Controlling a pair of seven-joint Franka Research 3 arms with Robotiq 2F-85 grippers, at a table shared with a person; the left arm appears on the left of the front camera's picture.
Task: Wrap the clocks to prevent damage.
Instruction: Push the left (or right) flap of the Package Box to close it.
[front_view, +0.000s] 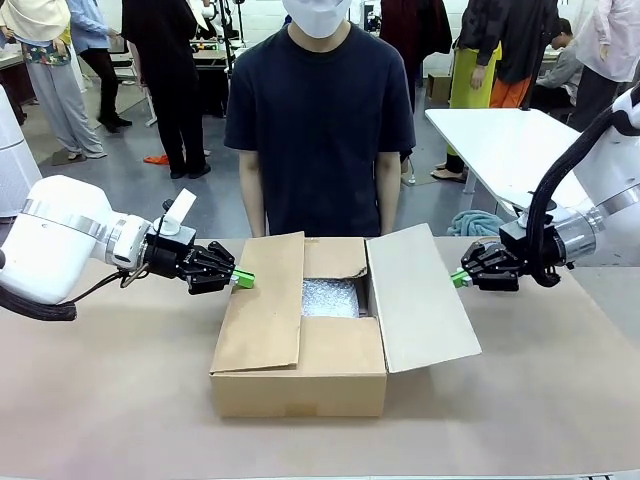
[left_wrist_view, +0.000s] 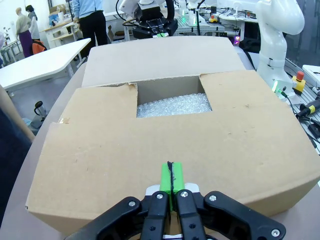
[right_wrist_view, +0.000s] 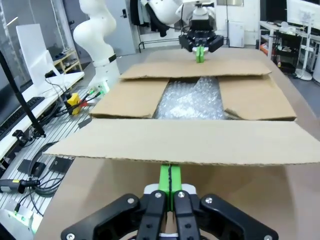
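left gripper (front_view: 243, 280), right gripper (front_view: 460, 278) sat pinched together, empty | box (front_view: 300, 378) flaps ajar over bubble wrap (front_view: 330, 297) | flaps likely needed even pressing

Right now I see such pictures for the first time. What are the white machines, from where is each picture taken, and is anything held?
The white machines are two robot arms. Each ends in a black gripper with green pads: the left gripper and the right gripper. The front picture looks across the table at a person; the other two come from cameras on the wrists. A cardboard box, its flaps partly open, holds bubble wrap. Both grippers are shut and hold nothing.
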